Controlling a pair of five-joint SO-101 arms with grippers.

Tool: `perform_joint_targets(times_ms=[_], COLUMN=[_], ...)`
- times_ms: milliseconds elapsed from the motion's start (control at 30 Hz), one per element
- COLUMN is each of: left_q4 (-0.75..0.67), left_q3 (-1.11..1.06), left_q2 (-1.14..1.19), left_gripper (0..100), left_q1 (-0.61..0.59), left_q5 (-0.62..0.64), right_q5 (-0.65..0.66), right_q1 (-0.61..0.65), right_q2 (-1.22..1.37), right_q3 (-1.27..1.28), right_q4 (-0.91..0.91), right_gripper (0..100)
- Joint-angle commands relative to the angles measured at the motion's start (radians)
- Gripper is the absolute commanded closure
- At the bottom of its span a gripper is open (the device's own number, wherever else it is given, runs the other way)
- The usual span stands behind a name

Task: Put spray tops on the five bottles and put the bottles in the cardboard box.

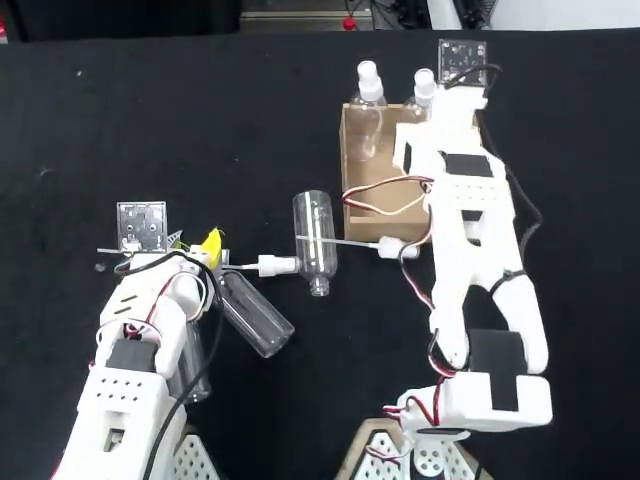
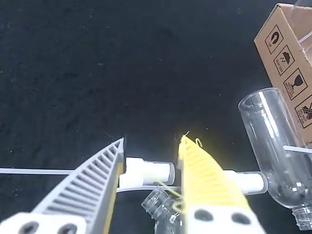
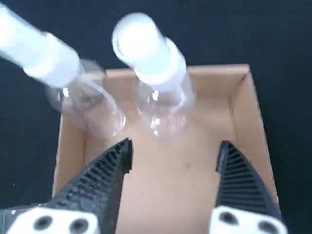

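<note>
Left gripper (image 2: 152, 140): jaws spread, one grey and one yellow, either side of a spray top (image 2: 146, 174) lying on the black table (image 2: 97, 73). Contact with it cannot be confirmed.
Right gripper (image 3: 175, 145): jaws spread, holding nothing, poised over the cardboard box (image 3: 243, 126).
Box contents: a capped bottle (image 1: 369, 95) and a second capped bottle (image 1: 424, 90), side by side at the far end.
Open bottles: first open bottle (image 1: 315, 240) lies on the table near the box. Second open bottle (image 1: 255, 315) lies just beside the left arm. Third open bottle (image 1: 195, 365) is partly hidden under that arm.
Other tops: second spray top (image 1: 275, 265) beside the first open bottle's neck. Third spray top (image 1: 395, 247) near the box, its tube lying across that bottle.
</note>
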State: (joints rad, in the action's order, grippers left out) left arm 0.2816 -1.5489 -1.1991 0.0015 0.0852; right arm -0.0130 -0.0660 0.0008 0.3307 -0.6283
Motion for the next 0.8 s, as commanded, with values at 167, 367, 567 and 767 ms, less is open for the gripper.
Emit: perform_joint_targets(times_ms=[167, 367, 567, 767], left_q4=[-0.025, -0.025, -0.025, -0.025], left_q3=[0.004, 0.004, 0.004, 0.004], left_q2=[-0.011, -0.011, -0.011, -0.011], left_gripper=[82, 82, 82, 82], left_q1=[0.005, 0.005, 0.005, 0.005], left_q5=[-0.009, -0.009, -0.009, -0.009], right_q5=[0.005, 0.006, 0.117, 0.107], right_q1=[-0.015, -0.014, -0.086, -0.143], right_q2=[-0.093, -0.251, -0.302, -0.214], right_q3=[-0.036, -0.084, -0.061, 0.11], right_q4=[-0.095, -0.327, -0.356, -0.051], right_gripper=[97.7, 98.1, 98.2, 98.4])
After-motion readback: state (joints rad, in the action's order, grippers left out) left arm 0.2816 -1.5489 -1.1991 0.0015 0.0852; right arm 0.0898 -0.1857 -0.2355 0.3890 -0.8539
